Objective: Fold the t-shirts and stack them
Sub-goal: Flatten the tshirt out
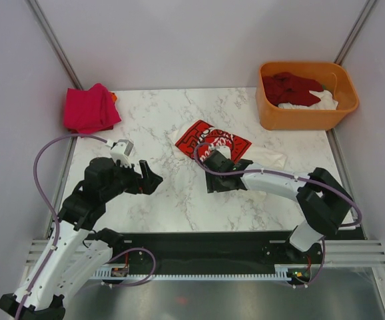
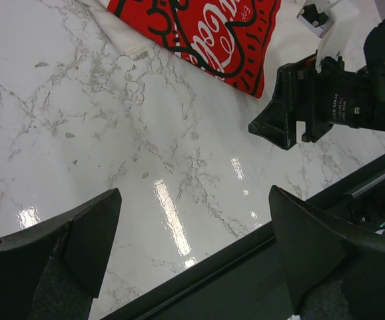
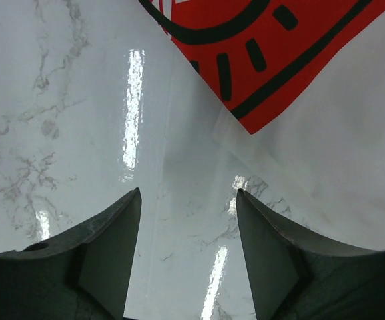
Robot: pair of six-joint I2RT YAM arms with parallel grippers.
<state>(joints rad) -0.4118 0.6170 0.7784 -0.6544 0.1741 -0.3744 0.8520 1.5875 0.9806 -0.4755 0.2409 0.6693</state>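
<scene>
A white t-shirt with a red print (image 1: 214, 142) lies crumpled mid-table; it also shows in the left wrist view (image 2: 206, 33) and the right wrist view (image 3: 272, 53). A folded pink-red t-shirt (image 1: 89, 108) sits at the back left. Dark red and white shirts (image 1: 292, 88) fill the orange tub (image 1: 306, 117). My right gripper (image 1: 210, 179) is open and empty, just in front of the printed shirt's near edge (image 3: 187, 193). My left gripper (image 1: 149, 181) is open and empty over bare marble, left of the shirt (image 2: 192, 193).
The marble table (image 1: 166, 120) ends at a black strip (image 1: 199, 243) along the near edge. Grey walls close in the sides and back. The right gripper's head (image 2: 292, 113) shows in the left wrist view.
</scene>
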